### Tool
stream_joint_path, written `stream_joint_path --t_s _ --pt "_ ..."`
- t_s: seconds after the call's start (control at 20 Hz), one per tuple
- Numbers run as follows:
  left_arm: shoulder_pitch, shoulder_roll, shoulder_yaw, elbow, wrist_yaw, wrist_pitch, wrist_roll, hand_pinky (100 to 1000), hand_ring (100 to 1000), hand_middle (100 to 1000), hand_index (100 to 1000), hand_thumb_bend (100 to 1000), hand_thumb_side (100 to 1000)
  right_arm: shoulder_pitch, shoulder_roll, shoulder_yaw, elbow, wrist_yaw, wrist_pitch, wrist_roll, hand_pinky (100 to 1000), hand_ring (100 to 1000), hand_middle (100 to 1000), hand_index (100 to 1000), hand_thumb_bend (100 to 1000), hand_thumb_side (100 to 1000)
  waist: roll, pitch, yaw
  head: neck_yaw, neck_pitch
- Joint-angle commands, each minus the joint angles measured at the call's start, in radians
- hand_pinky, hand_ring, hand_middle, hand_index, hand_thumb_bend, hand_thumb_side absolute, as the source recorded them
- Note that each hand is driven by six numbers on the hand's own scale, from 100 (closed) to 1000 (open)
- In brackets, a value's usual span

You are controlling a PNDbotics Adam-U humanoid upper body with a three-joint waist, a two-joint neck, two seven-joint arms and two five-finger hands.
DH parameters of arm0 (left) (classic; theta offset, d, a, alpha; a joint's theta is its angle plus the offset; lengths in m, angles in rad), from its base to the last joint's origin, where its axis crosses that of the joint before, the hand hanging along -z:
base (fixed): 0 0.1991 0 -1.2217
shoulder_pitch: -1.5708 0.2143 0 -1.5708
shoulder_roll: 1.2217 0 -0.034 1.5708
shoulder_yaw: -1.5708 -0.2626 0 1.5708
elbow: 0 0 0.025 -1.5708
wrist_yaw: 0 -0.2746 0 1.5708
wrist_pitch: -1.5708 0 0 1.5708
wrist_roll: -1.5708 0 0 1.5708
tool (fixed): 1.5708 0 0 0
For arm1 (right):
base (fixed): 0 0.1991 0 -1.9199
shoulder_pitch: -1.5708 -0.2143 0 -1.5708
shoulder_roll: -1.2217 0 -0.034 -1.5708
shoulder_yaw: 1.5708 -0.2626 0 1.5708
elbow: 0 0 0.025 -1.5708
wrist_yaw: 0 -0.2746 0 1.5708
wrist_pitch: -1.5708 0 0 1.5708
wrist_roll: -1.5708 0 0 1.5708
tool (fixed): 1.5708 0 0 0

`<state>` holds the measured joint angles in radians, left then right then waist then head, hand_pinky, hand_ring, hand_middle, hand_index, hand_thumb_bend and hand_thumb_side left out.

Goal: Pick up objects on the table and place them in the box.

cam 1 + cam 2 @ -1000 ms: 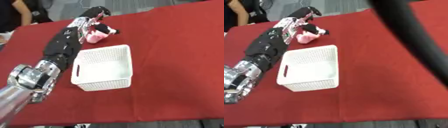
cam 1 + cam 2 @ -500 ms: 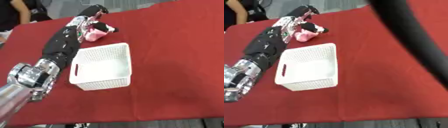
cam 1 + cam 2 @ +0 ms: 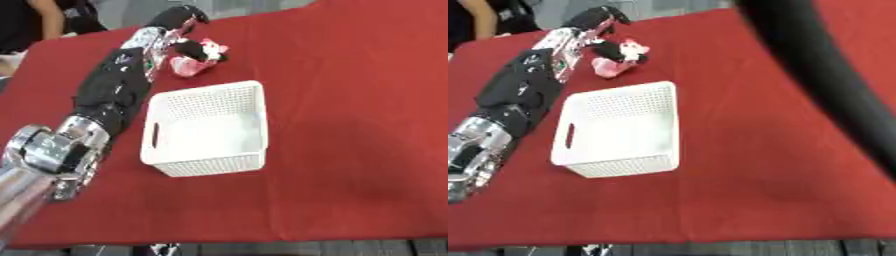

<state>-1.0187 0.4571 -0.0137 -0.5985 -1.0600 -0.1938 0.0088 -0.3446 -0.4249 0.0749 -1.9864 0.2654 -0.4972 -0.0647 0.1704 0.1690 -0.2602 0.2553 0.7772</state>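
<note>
A small pink, white and black soft toy [image 3: 198, 58] lies on the red tablecloth just beyond the white perforated box [image 3: 210, 127]. My left arm stretches from the lower left up along the box's left side. My left hand [image 3: 178, 17] is right over the toy's far left side, and its dark shape merges with the toy's black part. I cannot make out whether it holds the toy. The box stands upright with nothing in it. Of my right arm only a dark blurred bar [image 3: 815, 65] crosses the right eye view; its hand does not show.
The red tablecloth [image 3: 350, 110] covers the whole table, with its front edge along the bottom of the view. A person in dark clothes [image 3: 35, 22] is at the far left edge, away from the toy.
The whole picture has shifted a little, so the camera moved. My left hand stays over the toy and the box has not moved.
</note>
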Motion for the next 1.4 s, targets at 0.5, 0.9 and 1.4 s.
stream_joint_path --t_s 0.5,0.9,1.4 --pt "0.047 0.107 -0.061 -0.073 0.058 -0.065 -0.015 484 612 699 801 670 652 -0.022 -0.045 0.007 -0.014 0.008 -0.005 0.005 606 706 816 776 128 811 0.022 -0.005 -0.009 0.005 -0.007" --pt "0.122 0.191 -0.131 -0.13 0.192 -0.126 -0.011 466 600 677 781 734 642 -0.02 -0.071 0.008 -0.014 0.016 -0.008 0.006 606 706 816 775 137 805 0.055 -0.003 -0.021 0.008 -0.007" --pt "0.139 0.201 -0.144 -0.134 0.259 -0.127 -0.045 453 591 677 777 721 641 -0.023 -0.07 0.009 -0.014 0.02 -0.012 0.004 605 706 816 775 138 806 0.056 0.008 -0.036 0.015 -0.007"
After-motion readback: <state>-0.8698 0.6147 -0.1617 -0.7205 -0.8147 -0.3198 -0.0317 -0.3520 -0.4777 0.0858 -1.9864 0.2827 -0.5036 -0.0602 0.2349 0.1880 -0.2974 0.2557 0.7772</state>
